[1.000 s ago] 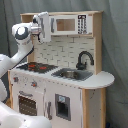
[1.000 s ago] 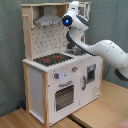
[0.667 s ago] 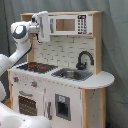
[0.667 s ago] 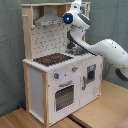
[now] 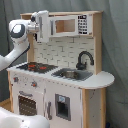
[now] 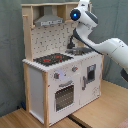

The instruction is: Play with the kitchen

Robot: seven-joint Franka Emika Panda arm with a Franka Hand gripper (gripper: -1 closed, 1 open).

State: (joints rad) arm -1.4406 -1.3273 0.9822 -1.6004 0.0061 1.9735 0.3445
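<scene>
Your arm [image 6: 112, 47] is glossy white, built of rounded, bulging segments with dark seams at the joints. A blue light glows on its dark round wrist [image 6: 75, 14]. The hand [image 5: 42, 26] is a white block.

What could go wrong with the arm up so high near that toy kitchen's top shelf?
The pincer sits right against the upper cabinet beside the microwave; a push sideways might knock the microwave door or tip the tall toy kitchen. In the second exterior view the arm's elbow hangs out in front of the kitchen, so lowering it could bump the counter. The grey hood is also close enough to be scraped.
</scene>
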